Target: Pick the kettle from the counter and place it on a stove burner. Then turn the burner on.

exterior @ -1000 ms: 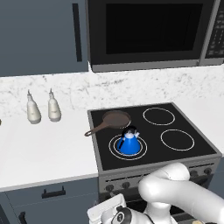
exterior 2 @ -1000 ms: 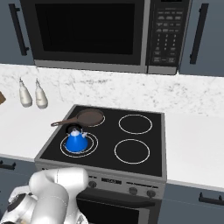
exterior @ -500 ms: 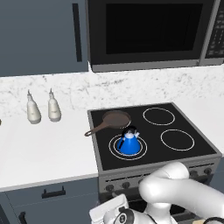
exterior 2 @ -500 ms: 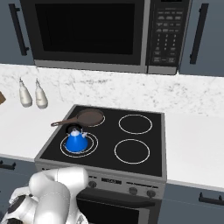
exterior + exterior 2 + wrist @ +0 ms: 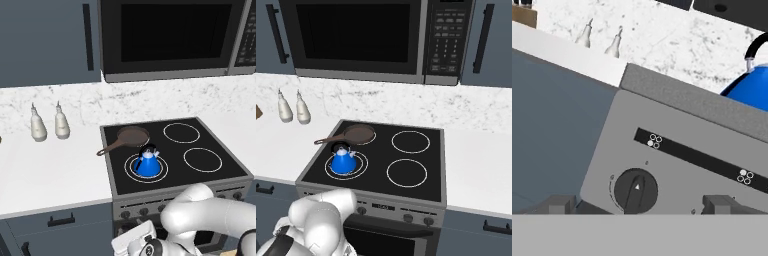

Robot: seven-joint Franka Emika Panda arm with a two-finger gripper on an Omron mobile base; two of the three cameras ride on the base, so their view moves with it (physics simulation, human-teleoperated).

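The small blue kettle (image 5: pixel 148 162) (image 5: pixel 343 161) stands upright on the front-left stove burner (image 5: pixel 162 172) (image 5: pixel 360 167), whose double rings are white. In the hand view, the kettle's blue side (image 5: pixel 752 87) shows above the stove's front edge. My gripper (image 5: pixel 639 205) is open, low in front of the grey control panel. Its dark fingertips (image 5: pixel 559 205) stand on either side of a black knob (image 5: pixel 635 190) without touching it. The white counter (image 5: pixel 50 170) (image 5: pixel 281 150) lies left of the stove.
A dark frying pan (image 5: pixel 131 136) (image 5: pixel 358 133) sits on the back-left ring, just behind the kettle. Two cream bottles (image 5: pixel 37 125) (image 5: pixel 284 107) stand by the backsplash. A microwave (image 5: pixel 170 37) hangs above. More knobs (image 5: pixel 404 217) line the panel.
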